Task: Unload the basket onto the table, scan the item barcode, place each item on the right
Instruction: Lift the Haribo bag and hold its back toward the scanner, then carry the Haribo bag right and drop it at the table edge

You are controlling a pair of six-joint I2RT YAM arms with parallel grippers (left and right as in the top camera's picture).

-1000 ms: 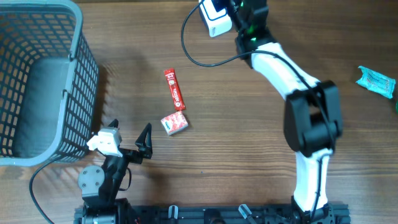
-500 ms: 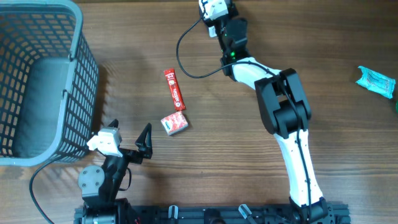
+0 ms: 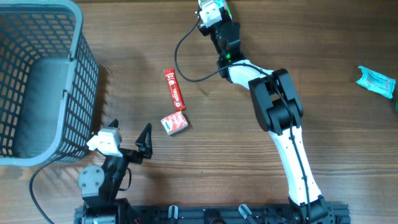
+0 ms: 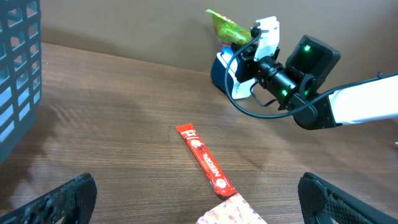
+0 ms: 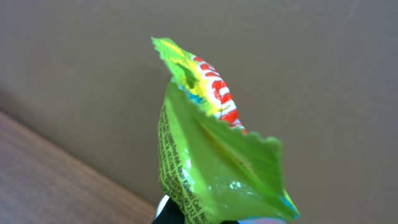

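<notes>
Now the right fingers (image 4: 247,37) are clamped on the green packet (image 5: 211,155), holding it up at the far edge of the surface (image 3: 217,162), just above a blue-and-white device (image 4: 227,78), likely the scanner. The pick-up is done; a confirmed read looks like what's left. The left fingers (image 3: 126,142) sit spread wide beside the basket (image 3: 87,68), holding nothing.

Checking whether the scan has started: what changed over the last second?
The right arm folded, its elbow swinging left, its tool staying shut on the green packet at the far edge. Left arm, red stick, small box and basket stayed put.
</notes>
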